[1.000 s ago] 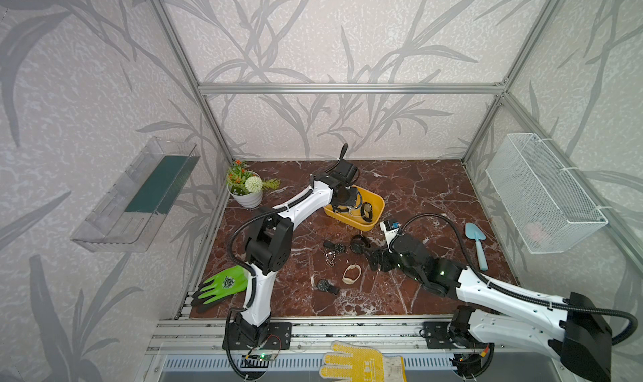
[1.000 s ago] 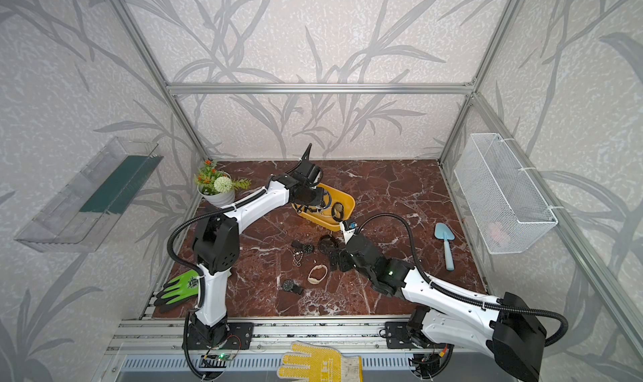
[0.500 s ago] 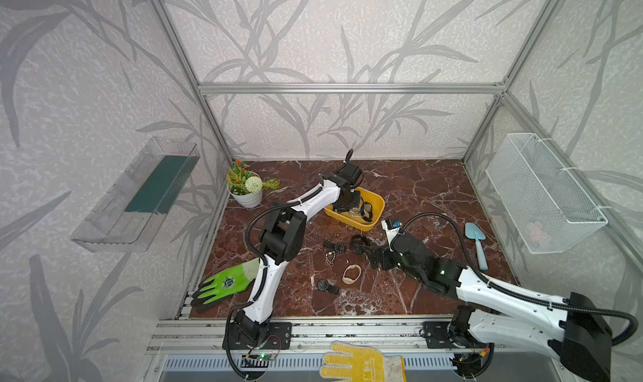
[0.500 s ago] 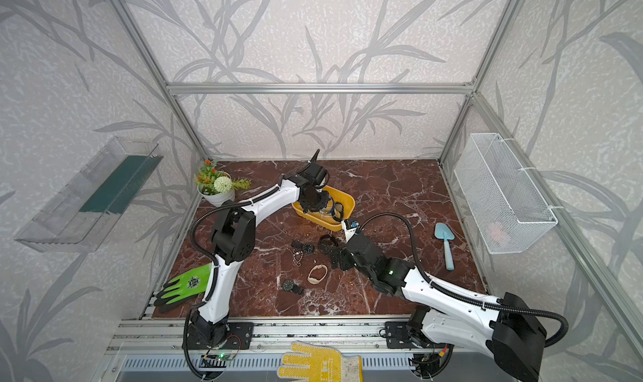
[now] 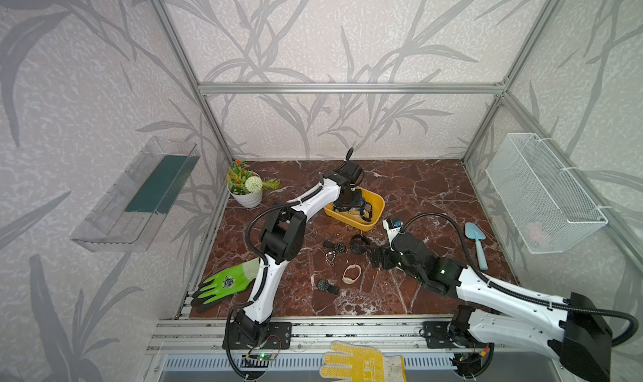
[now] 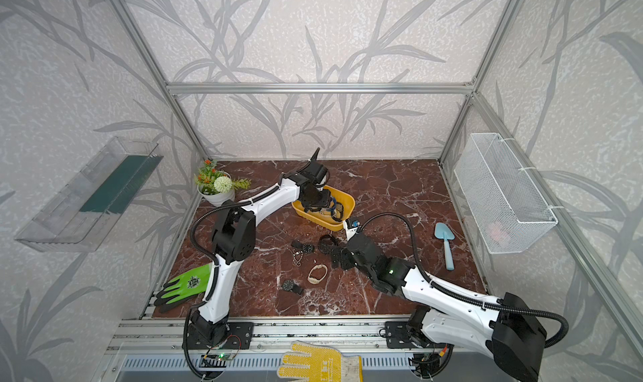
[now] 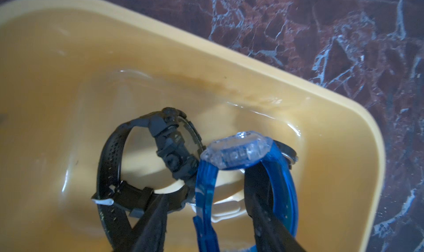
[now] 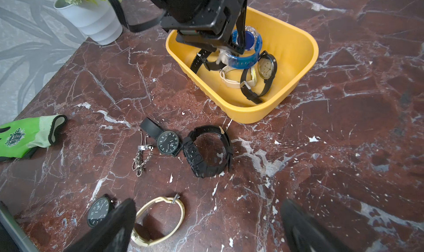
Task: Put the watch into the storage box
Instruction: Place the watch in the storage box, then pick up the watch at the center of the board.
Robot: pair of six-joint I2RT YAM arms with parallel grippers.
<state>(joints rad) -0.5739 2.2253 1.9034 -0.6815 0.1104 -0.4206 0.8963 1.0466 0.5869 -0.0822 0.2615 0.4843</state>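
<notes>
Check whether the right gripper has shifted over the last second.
No. In a top view the right gripper sits where it was, open, beside the chunky black watch in front of the storage box.

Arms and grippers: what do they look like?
Both arms alike: left arm and right arm have white links, black blocky joints and black ribbed cable hoses. The right arm shows a green light. Both left gripper and right gripper are black, with two tapered fingers each.
</notes>
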